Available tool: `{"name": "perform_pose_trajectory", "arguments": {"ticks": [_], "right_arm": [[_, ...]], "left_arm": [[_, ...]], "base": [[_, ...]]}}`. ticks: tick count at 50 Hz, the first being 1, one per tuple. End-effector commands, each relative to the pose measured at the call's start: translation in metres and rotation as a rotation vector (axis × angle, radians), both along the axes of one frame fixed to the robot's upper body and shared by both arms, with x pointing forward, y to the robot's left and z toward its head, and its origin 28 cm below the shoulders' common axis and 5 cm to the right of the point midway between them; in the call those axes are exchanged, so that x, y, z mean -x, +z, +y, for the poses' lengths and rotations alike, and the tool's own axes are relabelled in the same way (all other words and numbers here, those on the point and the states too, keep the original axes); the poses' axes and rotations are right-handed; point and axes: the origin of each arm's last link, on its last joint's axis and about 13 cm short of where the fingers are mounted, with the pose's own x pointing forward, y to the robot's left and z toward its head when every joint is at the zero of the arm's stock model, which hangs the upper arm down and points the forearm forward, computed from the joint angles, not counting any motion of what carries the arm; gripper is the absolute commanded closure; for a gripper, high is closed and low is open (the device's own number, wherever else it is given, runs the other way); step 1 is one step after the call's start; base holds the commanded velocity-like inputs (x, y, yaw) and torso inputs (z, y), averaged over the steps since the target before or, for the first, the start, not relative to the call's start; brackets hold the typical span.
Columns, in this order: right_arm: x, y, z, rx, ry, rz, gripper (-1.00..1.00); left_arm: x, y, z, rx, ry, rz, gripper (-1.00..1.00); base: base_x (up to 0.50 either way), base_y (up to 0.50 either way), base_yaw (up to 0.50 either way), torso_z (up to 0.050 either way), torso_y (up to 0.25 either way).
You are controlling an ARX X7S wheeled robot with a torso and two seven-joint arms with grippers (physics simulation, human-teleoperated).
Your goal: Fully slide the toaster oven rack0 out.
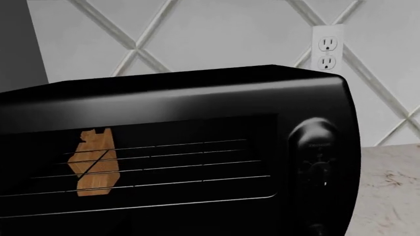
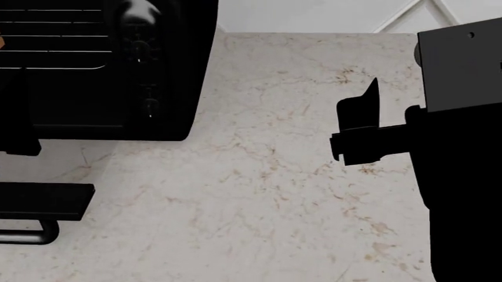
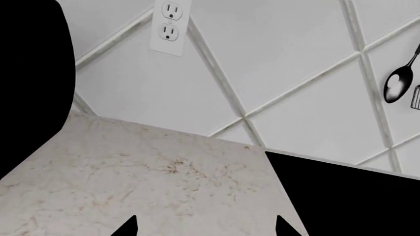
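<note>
The glossy black toaster oven [image 1: 196, 98] fills the left wrist view, with its knob column [image 1: 318, 157] beside the cavity. The rack0 [image 1: 151, 172], a thin pale-grey wire grille, lies inside the cavity, and its front rod is near the opening. In the head view the oven [image 2: 168, 76] is at the top left, with the rack's rods [image 2: 55, 41] showing. The open door [image 2: 43, 200] and its bar handle [image 2: 32, 238] are at the lower left. A dark shape by the oven front, probably my left gripper [image 2: 16, 123], blends into the black. My right gripper [image 2: 353, 117] is open and empty over the counter, with its fingertips [image 3: 128, 227] apart.
A marbled beige counter [image 2: 259, 194] stretches right of the oven. The tiled wall holds an outlet [image 1: 327, 48] and a hanging spoon [image 3: 397, 81]. A black mass [image 3: 354, 196] lies beside my right gripper. An orange-brown wooden-looking patch [image 1: 95, 162] shows behind the rack rods.
</note>
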Motion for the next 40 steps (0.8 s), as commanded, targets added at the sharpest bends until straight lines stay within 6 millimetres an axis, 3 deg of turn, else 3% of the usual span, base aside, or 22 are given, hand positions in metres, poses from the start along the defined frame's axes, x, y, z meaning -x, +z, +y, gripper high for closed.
{"name": "perform_pose_trajectory", "arguments": {"ticks": [1, 8, 13, 18, 25, 33, 40], "right_arm": [[-0.007, -0.005, -0.001, 0.0, -0.005, 0.001, -1.0], [-0.007, -0.009, -0.002, -0.01, 0.004, -0.001, -1.0], [0.004, -0.004, 0.0, -0.006, 0.001, 0.001, -1.0], [0.001, -0.006, 0.0, -0.008, 0.001, 0.004, -1.0], [0.0, -0.004, 0.003, -0.005, 0.011, 0.0, -1.0], [0.003, -0.003, 0.002, -0.005, 0.006, -0.002, -1.0], [0.0, -0.005, 0.002, -0.009, 0.009, -0.001, -1.0]], "left_arm": [[0.0, 0.0, 0.002, 0.002, 0.006, -0.003, -1.0], [0.002, -0.001, 0.001, 0.014, 0.002, 0.004, -1.0], [0.007, 0.003, 0.002, -0.028, -0.037, -0.001, -1.0], [0.021, 0.011, 0.008, -0.237, -0.08, -0.043, -1.0], [0.036, 0.005, 0.012, -0.499, -0.13, -0.036, -1.0], [0.031, 0.004, 0.009, -0.692, -0.157, -0.073, -1.0], [0.013, 0.002, 0.013, -0.824, -0.135, -0.094, -1.0]], "base": [[0.26, 0.0, 0.0, 0.0, 0.0], [0.0, 0.0, 0.0, 0.0, 0.0], [0.0, 0.0, 0.0, 0.0, 0.0], [0.0, 0.0, 0.0, 0.0, 0.0], [0.0, 0.0, 0.0, 0.0, 0.0], [0.0, 0.0, 0.0, 0.0, 0.0], [0.0, 0.0, 0.0, 0.0, 0.0]]}}
